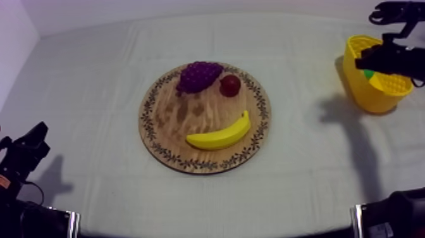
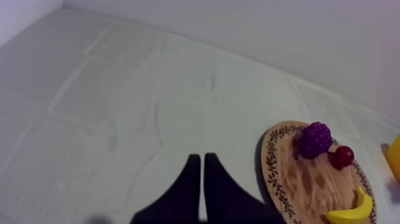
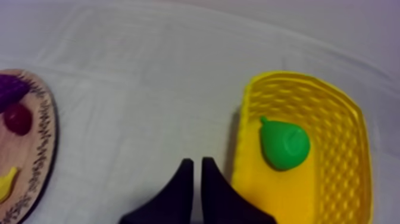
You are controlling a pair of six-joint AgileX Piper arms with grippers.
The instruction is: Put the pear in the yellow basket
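In the yellow basket (image 3: 345,149) lies one pear (image 3: 284,145); both pairs of jaws are narrow, empty.

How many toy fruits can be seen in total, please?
4. The purple bunch of grapes, small red fruit and yellow banana lie on the round wooden board; the green pear lies in the yellow basket. None seems hidden.

— How is the left black two-fingered gripper (image 2: 199,161) sitting?
— Its fingers are lying together as a narrow wedge, pinching nothing. The left black arm (image 1: 22,158) is resting low at its side.
— And the right black two-fingered gripper (image 3: 197,164)?
— It is pressing its fingers together on nothing too, while the right black arm (image 1: 395,57) is reaching in from the upper right.
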